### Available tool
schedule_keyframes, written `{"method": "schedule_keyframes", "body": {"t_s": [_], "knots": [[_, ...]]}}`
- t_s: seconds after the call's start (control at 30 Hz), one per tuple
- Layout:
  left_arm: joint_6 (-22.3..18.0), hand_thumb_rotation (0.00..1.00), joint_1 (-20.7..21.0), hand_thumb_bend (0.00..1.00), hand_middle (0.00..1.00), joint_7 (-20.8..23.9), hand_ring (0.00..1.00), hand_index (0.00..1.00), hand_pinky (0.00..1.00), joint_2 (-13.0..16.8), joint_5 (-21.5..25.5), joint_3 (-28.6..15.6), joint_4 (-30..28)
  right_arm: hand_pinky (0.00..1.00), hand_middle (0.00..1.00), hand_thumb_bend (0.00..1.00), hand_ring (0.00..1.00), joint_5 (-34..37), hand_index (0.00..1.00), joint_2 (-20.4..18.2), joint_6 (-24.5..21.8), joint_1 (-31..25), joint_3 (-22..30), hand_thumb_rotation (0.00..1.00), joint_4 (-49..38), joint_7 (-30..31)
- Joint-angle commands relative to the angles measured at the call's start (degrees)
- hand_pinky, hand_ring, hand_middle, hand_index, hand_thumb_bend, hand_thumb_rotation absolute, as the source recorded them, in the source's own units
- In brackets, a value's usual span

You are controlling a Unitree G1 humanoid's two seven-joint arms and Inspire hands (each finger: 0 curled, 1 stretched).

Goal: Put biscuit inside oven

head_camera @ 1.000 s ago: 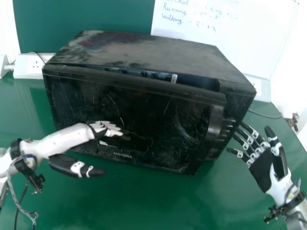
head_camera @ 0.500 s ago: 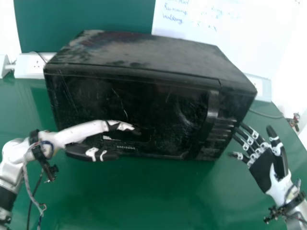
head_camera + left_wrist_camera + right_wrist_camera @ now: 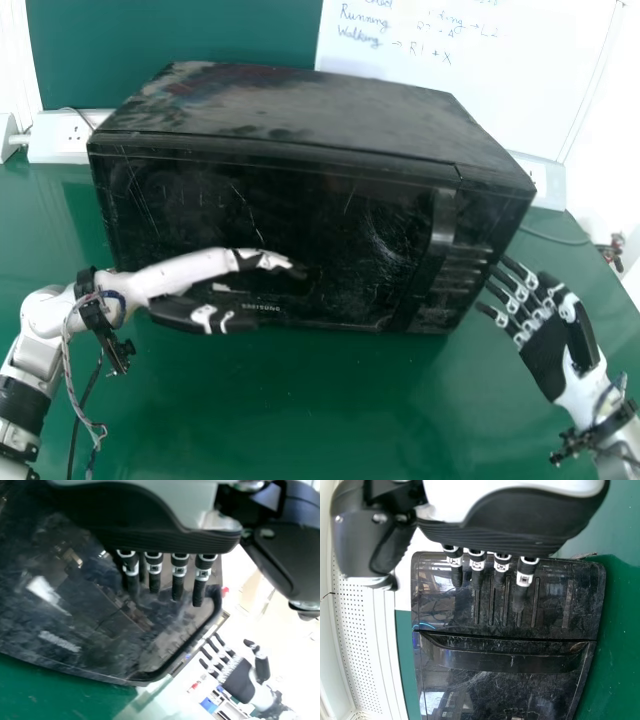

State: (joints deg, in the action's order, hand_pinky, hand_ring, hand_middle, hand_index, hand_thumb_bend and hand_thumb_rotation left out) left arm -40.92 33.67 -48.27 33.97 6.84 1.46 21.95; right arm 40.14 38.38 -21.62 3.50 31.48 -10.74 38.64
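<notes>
Fingers (image 3: 262,262) straight: L hand (image 3: 185,312) at shut oven door (image 3: 335,220), R hand (image 3: 550,355) just beside.

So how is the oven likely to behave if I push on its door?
The oven should feel stiff and probably heavy, being a big, boxy appliance. Sitting flat on the table, it would likelier slide than tip. The glossy door may feel slippery to the left hand.

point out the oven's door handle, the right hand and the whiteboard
Door handle (image 3: 444,212), head view, on its upper part
Right hand (image 3: 545,358), head view, on its palm
Whiteboard (image 3: 520,100), head view, on white surface below the writing
</notes>
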Motion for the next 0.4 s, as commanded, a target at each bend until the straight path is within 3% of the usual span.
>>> {"method": "schedule_keyframes", "body": {"t_s": [0.0, 0.07, 0.1, 0.23, 0.3, 0.37], "knots": [[1.23, 1.0, -1.28, 1.0, 0.94, 0.33, 0.94, 0.95, 0.93, 0.34, 0.96, -0.19, -3.49, 0.91, 1.0, 0.5, 0.99, 0.13, 1.0, 0.15, 0.05, -0.04, 0.27, 0.89, -0.24, 0.22], [4.62, 1.0, -3.85, 1.0, 0.94, 0.13, 0.93, 0.95, 0.92, 1.51, 1.9, -0.58, -8.58, 0.89, 1.0, 0.48, 0.99, 0.14, 1.0, 0.13, -0.13, -0.03, 0.25, 0.89, -0.29, 0.04], [6.09, 1.0, -5.0, 1.0, 0.94, 0.14, 0.93, 0.95, 0.92, 1.98, 2.25, -0.81, -10.85, 0.84, 1.0, 0.47, 0.98, 0.12, 1.0, 0.11, -0.19, -0.02, 0.22, 0.87, -0.33, -0.05], [8.0, 1.0, -11.89, 1.0, 0.94, -0.47, 0.94, 0.95, 0.93, 2.86, 6.64, -2.24, -19.12, 0.72, 0.98, 0.4, 0.94, 0.24, 0.98, 0.01, -0.48, 0.12, 0.15, 0.77, -0.54, -0.28], [7.65, 1.0, -14.87, 1.0, 0.95, 0.09, 0.94, 0.96, 0.93, 2.59, 7.72, -2.89, -21.91, 0.72, 0.98, 0.39, 0.94, 0.07, 0.97, 0.01, -0.3, 0.25, 0.05, 0.78, -0.39, -0.24], [6.12, 1.0, -18.84, 1.0, 0.95, 1.84, 0.94, 0.96, 0.92, 1.35, 7.81, -3.99, -24.87, 0.69, 0.95, 0.41, 0.91, -0.22, 0.97, 0.04, -0.28, 0.39, -0.14, 0.94, -0.32, -0.45]]}}
